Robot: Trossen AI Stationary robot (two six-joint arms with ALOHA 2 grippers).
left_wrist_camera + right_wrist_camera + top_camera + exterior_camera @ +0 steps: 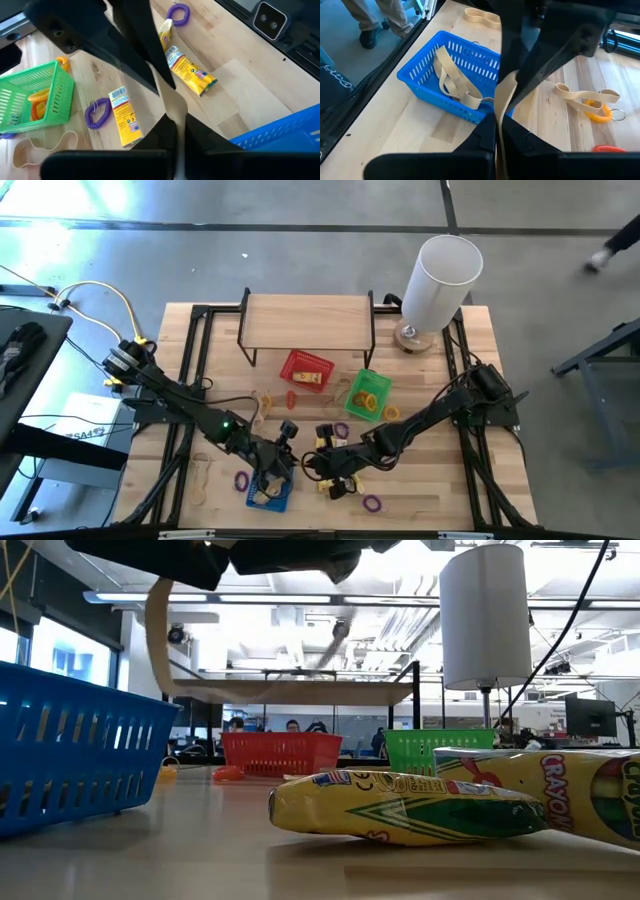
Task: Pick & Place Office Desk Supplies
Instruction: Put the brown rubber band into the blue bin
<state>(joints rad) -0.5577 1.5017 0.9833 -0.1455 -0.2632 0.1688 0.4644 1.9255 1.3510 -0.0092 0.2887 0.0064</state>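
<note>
Blue basket (451, 75), near table edge: two tan bands (451, 82) draped inside.
Green basket (31, 98), mid-table: orange and yellow loops (366, 400).
Red basket (306, 370), under the wooden shelf (306, 318): a yellow item; its kind cannot be told.

Loose on the table: crayon packs (192, 70), purple loops (97, 112), further tan bands (580, 95), an orange loop (598, 111).

White cylinder (440, 282): far right corner, upright.

Left gripper (278, 467): well above the table, just right of the blue basket, clenched on a tan band (176, 112). In the low view the strip hangs curved; its lower end is hidden.

Right gripper (322, 463): close beside the left, clamped on a tan strip (503, 107). Whether both hold one band cannot be told.
</note>
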